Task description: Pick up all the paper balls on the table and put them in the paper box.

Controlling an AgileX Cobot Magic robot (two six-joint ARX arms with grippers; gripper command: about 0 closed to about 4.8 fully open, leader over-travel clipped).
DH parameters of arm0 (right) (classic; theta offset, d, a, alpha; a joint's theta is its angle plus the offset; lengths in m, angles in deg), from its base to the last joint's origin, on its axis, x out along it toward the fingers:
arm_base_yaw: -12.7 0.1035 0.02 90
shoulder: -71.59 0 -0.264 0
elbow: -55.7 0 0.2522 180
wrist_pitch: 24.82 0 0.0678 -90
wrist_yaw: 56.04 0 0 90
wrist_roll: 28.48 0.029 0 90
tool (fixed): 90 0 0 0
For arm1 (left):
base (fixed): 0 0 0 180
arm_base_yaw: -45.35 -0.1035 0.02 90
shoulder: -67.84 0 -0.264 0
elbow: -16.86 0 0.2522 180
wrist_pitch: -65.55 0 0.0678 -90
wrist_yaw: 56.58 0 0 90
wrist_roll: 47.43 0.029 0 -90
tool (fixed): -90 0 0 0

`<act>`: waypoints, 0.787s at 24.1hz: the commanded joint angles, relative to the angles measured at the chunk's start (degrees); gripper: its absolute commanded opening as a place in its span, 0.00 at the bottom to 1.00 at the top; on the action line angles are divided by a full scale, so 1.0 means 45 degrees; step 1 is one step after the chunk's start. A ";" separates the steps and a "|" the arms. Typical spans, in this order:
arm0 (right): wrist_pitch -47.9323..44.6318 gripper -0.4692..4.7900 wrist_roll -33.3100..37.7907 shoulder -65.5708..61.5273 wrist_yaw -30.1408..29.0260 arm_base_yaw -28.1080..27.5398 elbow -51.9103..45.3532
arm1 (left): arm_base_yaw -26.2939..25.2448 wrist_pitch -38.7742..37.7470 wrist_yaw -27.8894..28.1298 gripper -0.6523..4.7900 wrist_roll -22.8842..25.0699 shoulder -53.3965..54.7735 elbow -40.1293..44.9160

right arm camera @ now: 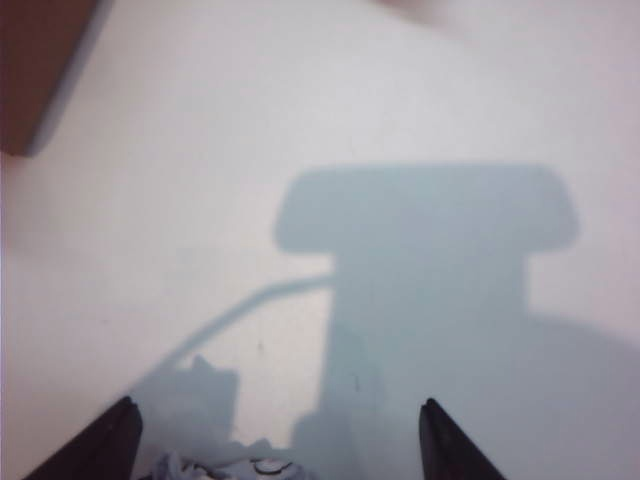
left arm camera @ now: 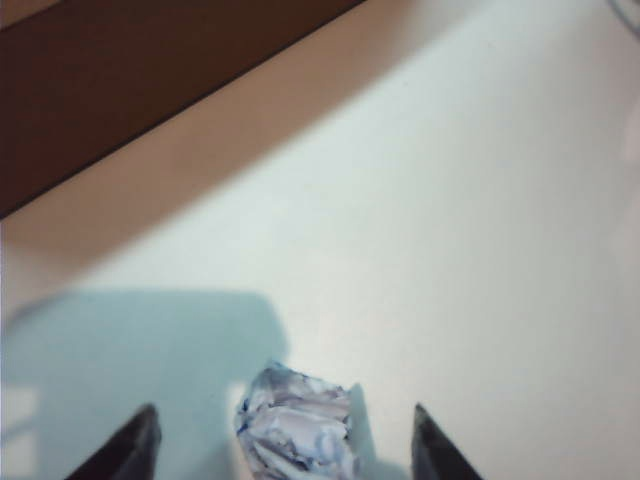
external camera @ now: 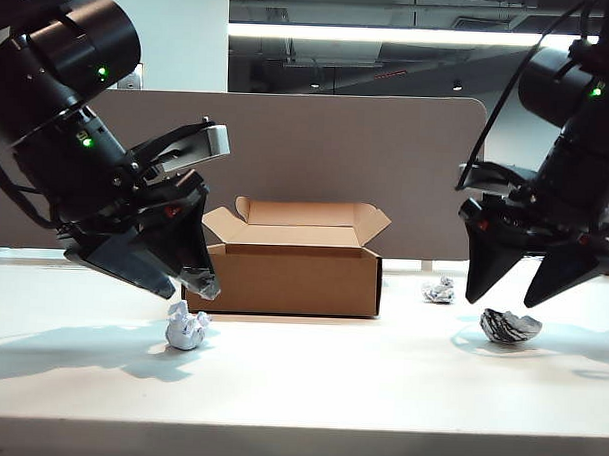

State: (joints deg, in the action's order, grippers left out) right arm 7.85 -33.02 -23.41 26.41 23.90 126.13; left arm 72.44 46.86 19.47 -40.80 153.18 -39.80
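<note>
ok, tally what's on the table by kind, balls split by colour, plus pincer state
Whitish paper balls: 2
Dark-printed paper ball: 1
Paper box: 1
Total: 4 things on the table
Left pincer open above the near whitish ball; right pincer open above the printed ball.

- Ceiling strip light [external camera: 391, 35] glaring at twelve o'clock in exterior view.
- Arm shadows lying soft across the table [external camera: 299, 388].
- Wrist views looking hazy, washed out.
</note>
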 commanded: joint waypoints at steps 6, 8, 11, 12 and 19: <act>0.0078 0.82 0.0010 -0.0141 -0.0005 0.0010 0.0068 | 0.0015 -0.0097 -0.0486 0.70 -0.0379 0.0427 -0.0034; 0.0107 0.82 0.0010 -0.0141 -0.0005 0.0010 0.0063 | 0.0015 -0.0107 -0.0486 0.69 -0.0389 0.0612 -0.0034; 0.0117 0.82 0.0010 -0.0141 0.0010 0.0010 0.0063 | 0.0015 -0.0092 -0.0466 0.69 -0.0384 0.0850 -0.0034; 0.0117 0.82 0.0010 -0.0141 0.0015 0.0010 0.0063 | 0.0015 -0.0058 -0.0403 0.69 -0.0384 0.0923 -0.0034; 0.0403 0.82 0.0636 -0.0141 -0.0005 0.0010 0.0068 | 0.0015 -0.0029 0.0287 0.69 -0.0243 0.1141 -0.0034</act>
State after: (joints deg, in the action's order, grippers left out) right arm 9.01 -32.06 -24.29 26.41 23.90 126.13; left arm 72.44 46.86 20.21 -42.09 158.12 -39.84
